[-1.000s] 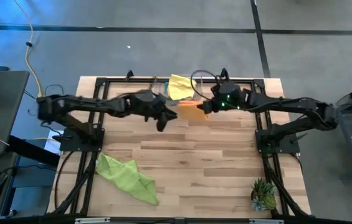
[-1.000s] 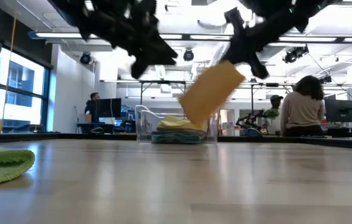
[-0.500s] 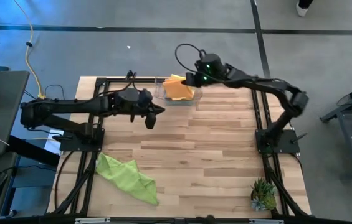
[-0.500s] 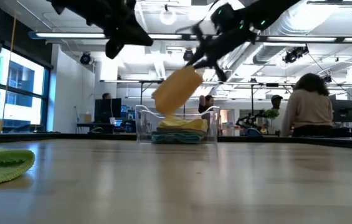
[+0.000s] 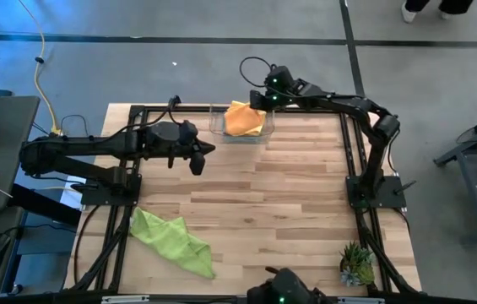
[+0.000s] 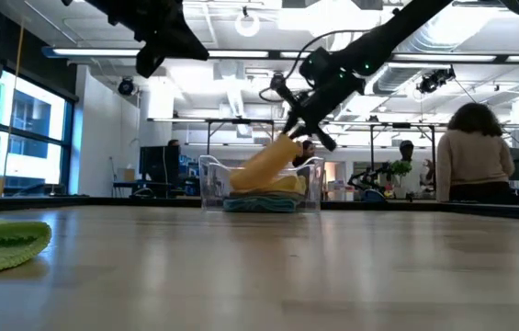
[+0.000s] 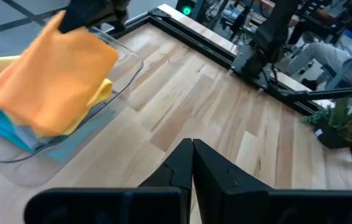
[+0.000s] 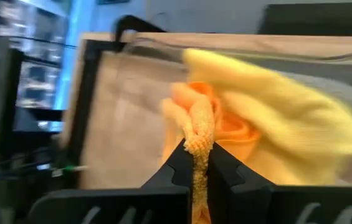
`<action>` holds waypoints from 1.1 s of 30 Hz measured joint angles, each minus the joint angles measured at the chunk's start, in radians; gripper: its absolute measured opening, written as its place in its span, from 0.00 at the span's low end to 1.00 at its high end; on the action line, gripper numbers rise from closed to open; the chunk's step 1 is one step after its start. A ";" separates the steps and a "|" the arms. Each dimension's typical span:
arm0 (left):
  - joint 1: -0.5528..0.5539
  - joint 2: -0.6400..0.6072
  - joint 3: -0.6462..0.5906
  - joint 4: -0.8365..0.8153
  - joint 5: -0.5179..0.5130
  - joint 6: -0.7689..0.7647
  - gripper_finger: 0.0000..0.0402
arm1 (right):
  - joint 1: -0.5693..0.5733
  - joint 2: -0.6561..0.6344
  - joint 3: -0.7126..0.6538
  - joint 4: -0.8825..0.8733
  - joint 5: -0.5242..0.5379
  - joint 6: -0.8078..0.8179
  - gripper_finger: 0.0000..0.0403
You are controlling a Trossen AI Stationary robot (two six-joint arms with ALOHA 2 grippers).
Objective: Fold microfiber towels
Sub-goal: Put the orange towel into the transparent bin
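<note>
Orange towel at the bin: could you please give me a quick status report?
Right gripper shut on orange towel, lowering it into clear bin. Left gripper shut, empty, above table. Lime green towel unfolded at near-left. Nothing in the way.

The place was a robotics lab in a large open office hall. The wooden table (image 5: 246,203) stood on a grey floor (image 5: 179,76) in a black metal frame (image 5: 365,190) that carried the arms. Far behind it the room had a high white ceiling with pipes (image 6: 406,74) and strip lights (image 6: 112,52), big windows (image 6: 20,129) on the left, and people (image 6: 468,152) sitting at desks with monitors (image 6: 160,161).
</note>
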 joint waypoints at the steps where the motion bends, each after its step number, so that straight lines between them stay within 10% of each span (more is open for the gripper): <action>1: 0.000 -0.001 0.000 -0.002 -0.004 0.000 0.00 | -0.006 0.000 0.000 -0.015 0.008 -0.017 0.00; 19: 0.000 -0.001 0.000 -0.001 -0.025 -0.007 0.00 | 0.003 0.004 0.000 0.329 -0.051 0.248 0.00; 33: 0.000 -0.001 0.000 -0.003 -0.031 -0.032 0.00 | 0.010 0.074 -0.002 0.172 0.003 0.265 0.00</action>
